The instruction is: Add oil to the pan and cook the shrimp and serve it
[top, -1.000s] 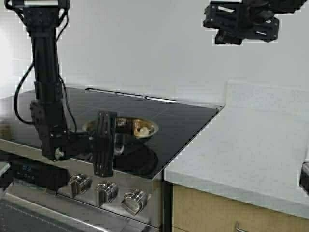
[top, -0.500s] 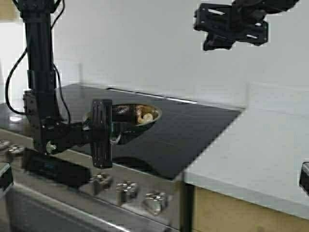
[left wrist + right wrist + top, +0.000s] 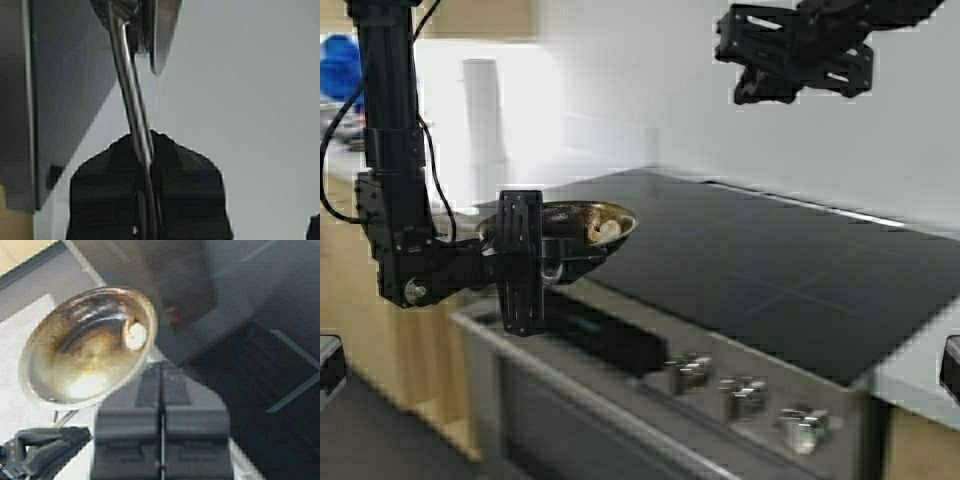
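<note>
Gripping the pan (image 3: 582,232), left gripper (image 3: 520,262)

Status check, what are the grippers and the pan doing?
Left gripper shut on pan handle, pan held off the stove. Shrimp inside. Right gripper raised, shut, empty.

shiny browned steel pan (image 3: 570,225)

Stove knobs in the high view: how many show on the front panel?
3, in a row on the stove's front panel: one nearest the pan, one in the middle, one farthest along. Others may sit beyond the picture's edge.
</note>
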{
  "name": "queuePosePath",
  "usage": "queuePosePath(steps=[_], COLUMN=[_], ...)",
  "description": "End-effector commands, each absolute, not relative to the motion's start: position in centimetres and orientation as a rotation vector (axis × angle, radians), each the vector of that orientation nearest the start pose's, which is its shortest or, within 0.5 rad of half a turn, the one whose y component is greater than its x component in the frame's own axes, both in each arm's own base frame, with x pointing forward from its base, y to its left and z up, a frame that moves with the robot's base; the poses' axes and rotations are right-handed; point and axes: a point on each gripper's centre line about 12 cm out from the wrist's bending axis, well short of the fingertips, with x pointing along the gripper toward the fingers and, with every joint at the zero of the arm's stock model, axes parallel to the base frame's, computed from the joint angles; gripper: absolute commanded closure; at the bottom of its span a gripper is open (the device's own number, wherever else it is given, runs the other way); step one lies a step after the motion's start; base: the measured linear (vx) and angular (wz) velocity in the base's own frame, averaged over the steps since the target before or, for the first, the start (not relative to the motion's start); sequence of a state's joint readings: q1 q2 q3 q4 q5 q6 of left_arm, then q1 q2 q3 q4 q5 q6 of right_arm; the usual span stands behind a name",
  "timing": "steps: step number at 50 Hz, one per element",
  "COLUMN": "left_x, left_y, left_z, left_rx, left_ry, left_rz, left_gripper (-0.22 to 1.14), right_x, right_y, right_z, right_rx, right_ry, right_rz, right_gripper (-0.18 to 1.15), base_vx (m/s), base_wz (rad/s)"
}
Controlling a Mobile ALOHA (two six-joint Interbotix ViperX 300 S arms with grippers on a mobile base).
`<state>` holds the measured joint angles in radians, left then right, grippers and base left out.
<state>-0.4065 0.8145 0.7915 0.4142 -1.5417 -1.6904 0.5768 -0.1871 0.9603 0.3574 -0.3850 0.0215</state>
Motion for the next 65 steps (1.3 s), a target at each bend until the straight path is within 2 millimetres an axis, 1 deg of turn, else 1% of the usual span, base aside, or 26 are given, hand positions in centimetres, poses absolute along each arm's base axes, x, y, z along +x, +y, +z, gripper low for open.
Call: queuePosePath(steps=[1,8,20,33,38,47,53,59,65], left_x=[31.8,31.7,30.7,30.8,31.1,30.7,31.2,32.1,32.4], left_y=[-19.1,-19.0,-18.5,-16.7,-16.1,-15.4,-14.9,-14.8,-14.4], left_z=[1.1,1.0,0.9,0.8,0.9,1.1,1.4,1.8,1.8], left_rx=[-1.565,-1.566,-1.569,-1.578,-1.578,-1.545,-1.543,-1.542,-1.547], left_ry=[0.648,0.651,0.668,0.66,0.653,0.636,0.611,0.58,0.569], left_rz=[-0.653,-0.645,-0.624,-0.595,-0.595,-0.589,-0.59,-0.605,-0.597], left_gripper=[0.89,0.89,0.89,0.89,0.89,0.89,0.89,0.89,0.88], right_x=[28.2,28.1,28.4,28.1,28.1,28.6,29.1,29.0,29.1], right_y=[16.1,16.1,16.0,16.1,16.1,16.0,16.1,16.0,16.1], right_z=[18.6,18.6,19.1,18.4,18.3,18.3,18.6,18.7,18.7], right_rx=[0.219,0.222,0.228,0.219,0.21,0.208,0.214,0.215,0.219], right_ry=[0.403,0.4,0.387,0.452,0.457,0.45,0.439,0.437,0.439], right_rz=[0.355,0.353,0.347,0.355,0.357,0.346,0.343,0.344,0.342], right_gripper=[0.91,0.91,0.91,0.91,0.91,0.91,0.91,0.91,0.91], base_vx=[-0.05,-0.06,-0.06,-0.09,-0.07,-0.07,-0.05,-0.06,-0.06], base_wz=[0.45,0.42,0.41,0.47,0.48,0.47,0.58,0.7,0.72])
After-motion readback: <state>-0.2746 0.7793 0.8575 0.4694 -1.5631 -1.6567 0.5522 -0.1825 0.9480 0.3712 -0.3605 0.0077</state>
